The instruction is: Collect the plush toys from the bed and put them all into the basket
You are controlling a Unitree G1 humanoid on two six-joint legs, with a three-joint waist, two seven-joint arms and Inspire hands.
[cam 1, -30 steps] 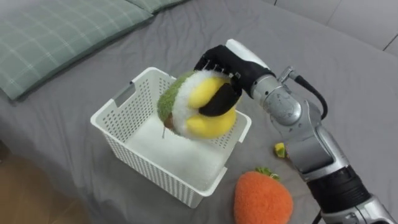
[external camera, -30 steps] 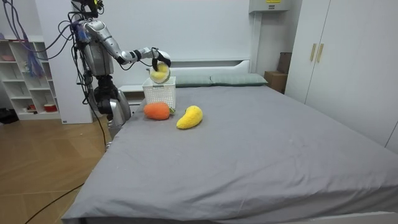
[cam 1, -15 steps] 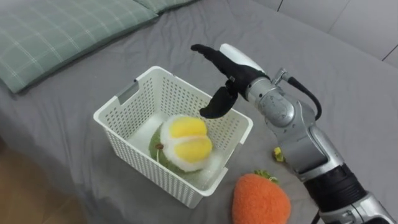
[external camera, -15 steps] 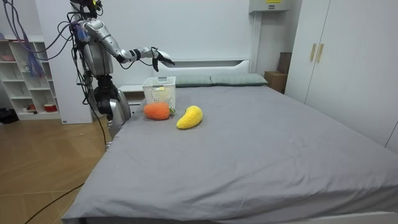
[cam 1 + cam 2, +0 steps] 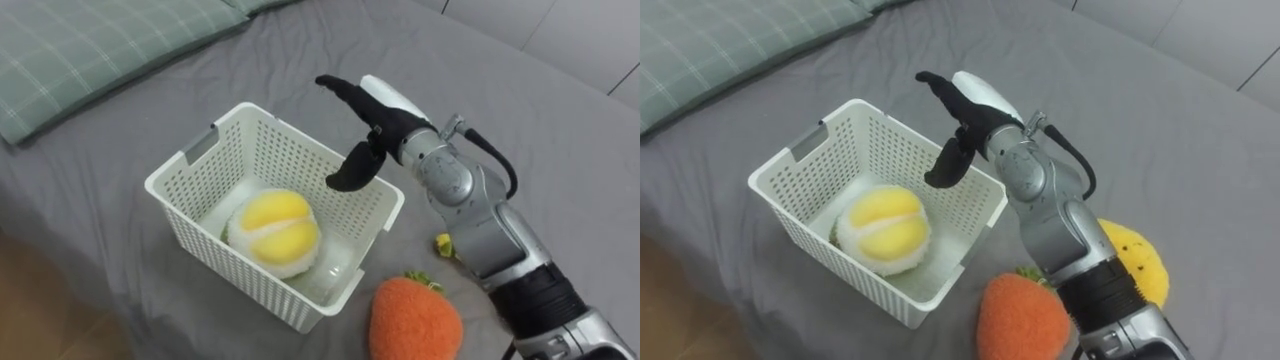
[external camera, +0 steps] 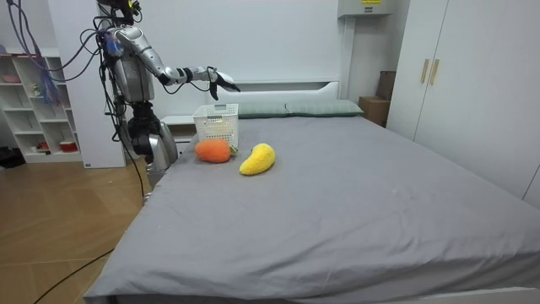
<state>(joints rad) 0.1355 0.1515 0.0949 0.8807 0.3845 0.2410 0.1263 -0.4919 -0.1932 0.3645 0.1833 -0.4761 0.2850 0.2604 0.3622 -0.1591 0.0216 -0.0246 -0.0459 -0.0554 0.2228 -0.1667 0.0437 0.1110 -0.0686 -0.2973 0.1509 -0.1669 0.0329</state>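
A yellow and white plush ball (image 5: 272, 231) with a green side lies inside the white slatted basket (image 5: 180, 192) on the grey bed. My right hand (image 5: 362, 128) hangs open above the basket's far right rim, fingers straight, holding nothing. An orange plush toy (image 5: 415, 319) with a green top lies on the bed just right of the basket, and a yellow plush toy (image 5: 1135, 260) lies behind my forearm. In the room view I stand at the bed's head corner, with the basket (image 6: 216, 123), orange toy (image 6: 213, 150) and yellow toy (image 6: 257, 159) before me.
A green checked pillow (image 5: 90, 50) lies at the far left of the bed. The bed's edge and wooden floor (image 5: 50, 310) run along the lower left. In the room view a white shelf unit (image 6: 34, 101) and wardrobes (image 6: 456, 76) flank the bed.
One second ago my right hand held the plush ball above the basket. The hand then opened and the ball dropped into the basket, where it settled. The hand stays above the rim.
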